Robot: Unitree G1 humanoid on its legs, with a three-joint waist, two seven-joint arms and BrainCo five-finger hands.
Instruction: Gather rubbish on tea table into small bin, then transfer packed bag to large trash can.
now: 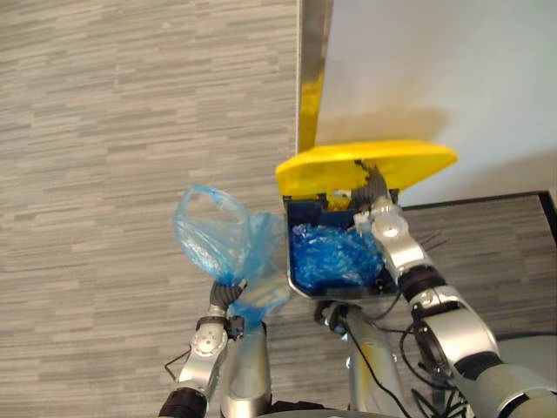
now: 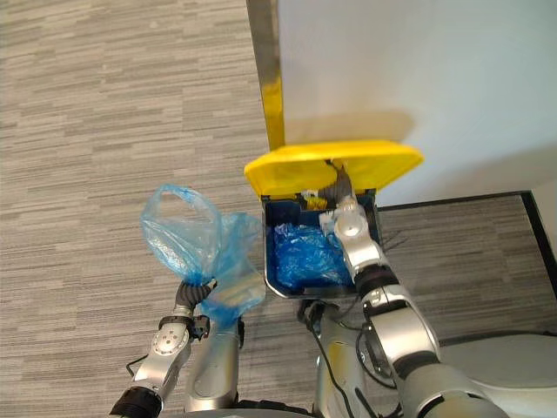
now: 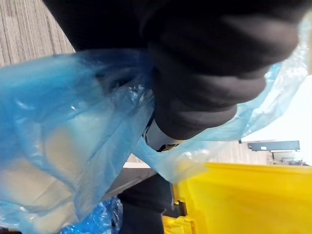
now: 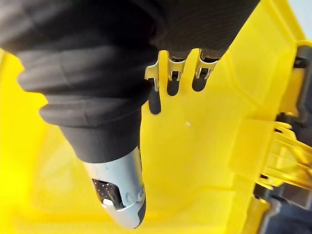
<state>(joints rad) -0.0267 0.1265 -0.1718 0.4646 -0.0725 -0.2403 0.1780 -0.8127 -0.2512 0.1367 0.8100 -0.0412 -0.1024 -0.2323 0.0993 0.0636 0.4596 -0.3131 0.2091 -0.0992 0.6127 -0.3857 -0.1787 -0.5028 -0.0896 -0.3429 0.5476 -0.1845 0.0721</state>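
Observation:
My left hand point(image 1: 226, 294) is shut on the gathered neck of a translucent blue rubbish bag point(image 1: 213, 231), holding it up just left of the large trash can point(image 1: 293, 261). In the left wrist view the bag point(image 3: 63, 146) billows round the dark cover of that hand point(image 3: 195, 73). The can is dark blue with a blue liner point(image 1: 335, 257) inside. Its yellow lid point(image 1: 365, 164) stands raised. My right hand point(image 1: 370, 187) reaches over the can and is open, its straight fingers point(image 4: 170, 73) pressed against the lid's underside point(image 4: 204, 146).
The can stands against a white wall point(image 1: 435, 61) with a metal corner strip point(image 1: 312, 70) behind it. Grey plank floor point(image 1: 130, 131) spreads to the left. The same floor, edged by dark skirting, lies to the can's right.

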